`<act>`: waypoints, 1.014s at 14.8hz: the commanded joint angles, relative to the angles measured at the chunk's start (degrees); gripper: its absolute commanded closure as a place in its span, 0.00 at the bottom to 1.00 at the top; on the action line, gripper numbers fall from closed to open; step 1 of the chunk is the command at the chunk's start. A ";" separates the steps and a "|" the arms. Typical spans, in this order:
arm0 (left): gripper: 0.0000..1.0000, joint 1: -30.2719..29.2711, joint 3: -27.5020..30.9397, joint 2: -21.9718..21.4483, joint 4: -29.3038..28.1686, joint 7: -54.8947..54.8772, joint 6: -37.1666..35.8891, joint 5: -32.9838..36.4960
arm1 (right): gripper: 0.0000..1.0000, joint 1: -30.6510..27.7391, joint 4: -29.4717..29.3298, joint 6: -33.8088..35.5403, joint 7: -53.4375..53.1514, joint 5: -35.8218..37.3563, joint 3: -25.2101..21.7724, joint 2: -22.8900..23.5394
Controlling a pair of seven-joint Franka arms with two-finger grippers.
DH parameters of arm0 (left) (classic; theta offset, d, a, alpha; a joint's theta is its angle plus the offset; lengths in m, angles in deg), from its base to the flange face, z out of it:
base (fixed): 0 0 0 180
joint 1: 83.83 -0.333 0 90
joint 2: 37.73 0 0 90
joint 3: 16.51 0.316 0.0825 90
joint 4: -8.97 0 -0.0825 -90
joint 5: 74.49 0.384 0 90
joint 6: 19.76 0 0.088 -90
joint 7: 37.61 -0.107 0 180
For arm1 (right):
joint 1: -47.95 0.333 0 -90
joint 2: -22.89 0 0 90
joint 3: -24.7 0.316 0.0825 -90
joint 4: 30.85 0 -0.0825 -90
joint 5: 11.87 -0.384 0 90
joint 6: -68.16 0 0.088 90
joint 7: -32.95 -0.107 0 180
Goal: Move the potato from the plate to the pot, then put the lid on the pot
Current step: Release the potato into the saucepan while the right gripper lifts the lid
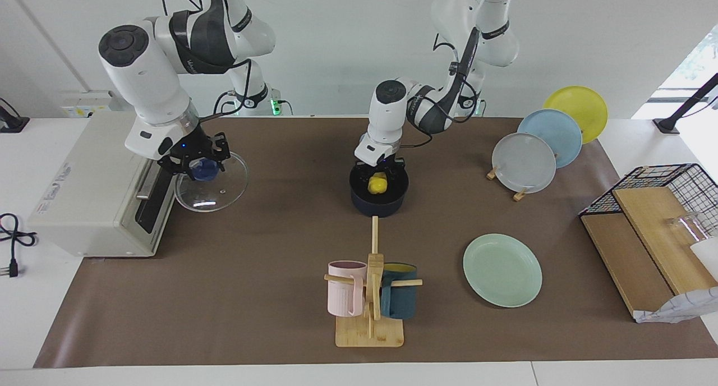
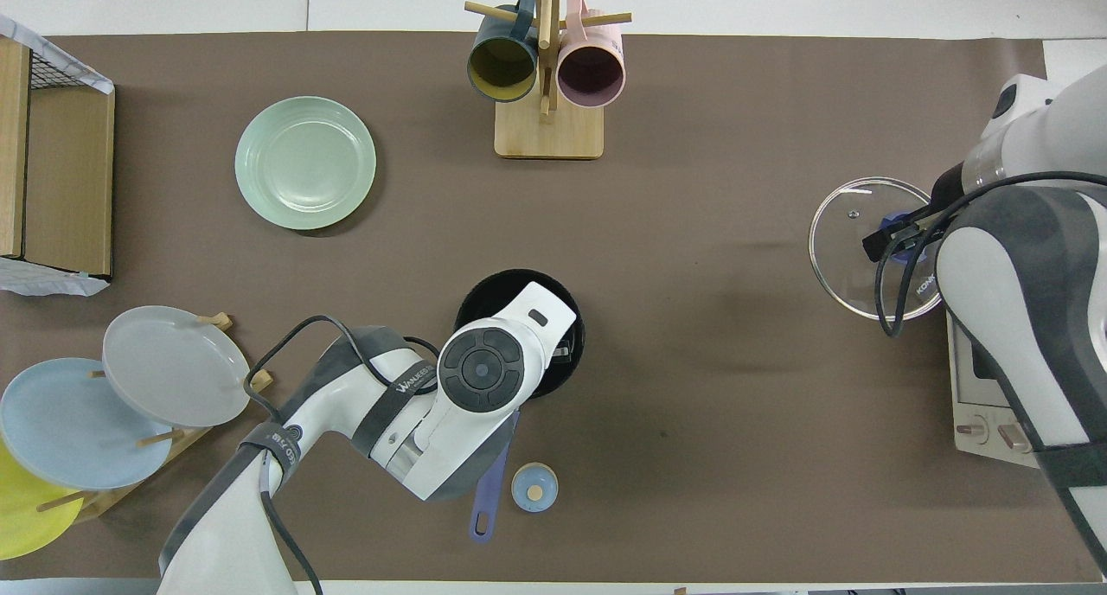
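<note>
The yellow potato is inside the dark navy pot, which stands mid-table near the robots. My left gripper reaches down into the pot with the potato at its tips. In the overhead view my left wrist covers most of the pot; its blue handle points toward the robots. The mint-green plate lies bare, farther from the robots, toward the left arm's end. The glass lid is held up toward the right arm's end. My right gripper is shut on its blue knob.
A toaster oven stands right beside the lid. A mug rack with a pink and a teal mug is farther out than the pot. Upright plates and a wire basket are at the left arm's end. A small bell sits by the pot's handle.
</note>
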 commanded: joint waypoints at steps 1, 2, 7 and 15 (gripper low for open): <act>0.67 2.25 1.14 -0.15 -1.20 1.01 -1.14 0.99 | 1.00 0.08 -1.15 0.75 -1.40 -0.65 0.18 0.47; 0.01 2.17 1.14 -0.15 -0.85 1.01 -1.23 0.99 | 1.00 1.04 -1.32 0.75 -2.45 -0.57 0.09 0.47; 0.00 -1.07 1.31 -3.65 7.21 -0.75 -14.12 0.91 | 1.00 1.32 -1.59 0.75 -2.90 -0.57 0.09 0.56; 0.00 -18.98 1.66 -9.81 26.74 -20.66 -40.06 -3.31 | 1.00 6.57 -1.94 0.13 -10.79 -1.10 0.18 0.64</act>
